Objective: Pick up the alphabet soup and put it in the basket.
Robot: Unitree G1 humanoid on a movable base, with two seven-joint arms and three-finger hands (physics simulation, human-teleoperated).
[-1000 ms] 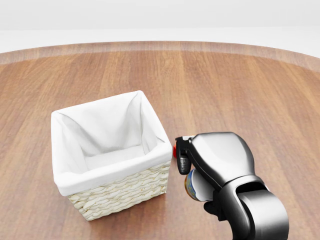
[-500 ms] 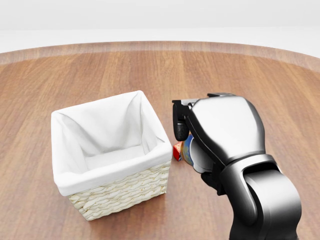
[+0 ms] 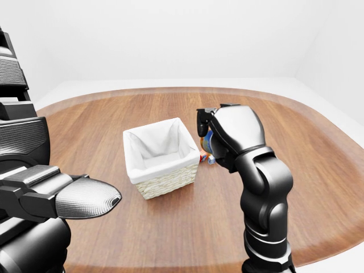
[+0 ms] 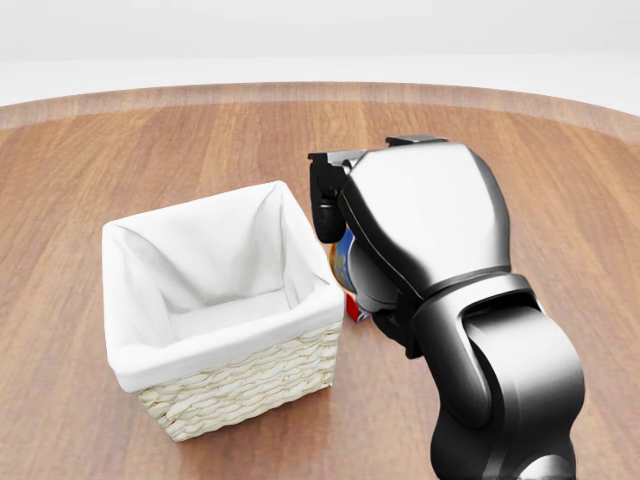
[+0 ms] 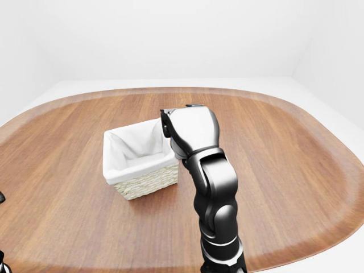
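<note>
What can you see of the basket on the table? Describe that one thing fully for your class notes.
The basket is square, woven of pale wicker, with a white cloth lining folded over its rim. It stands upright on the wooden table, left of centre in the head view, open at the top and empty inside. The right hand hangs just beside its right edge; whether they touch cannot be told.

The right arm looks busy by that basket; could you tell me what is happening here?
The right hand has the alphabet soup can under its palm and holds it just right of the cloth-lined wicker basket, above the wooden table. The can is mostly hidden. The basket holds nothing yet. The left hand hangs idle at the left-eye view's left.
</note>
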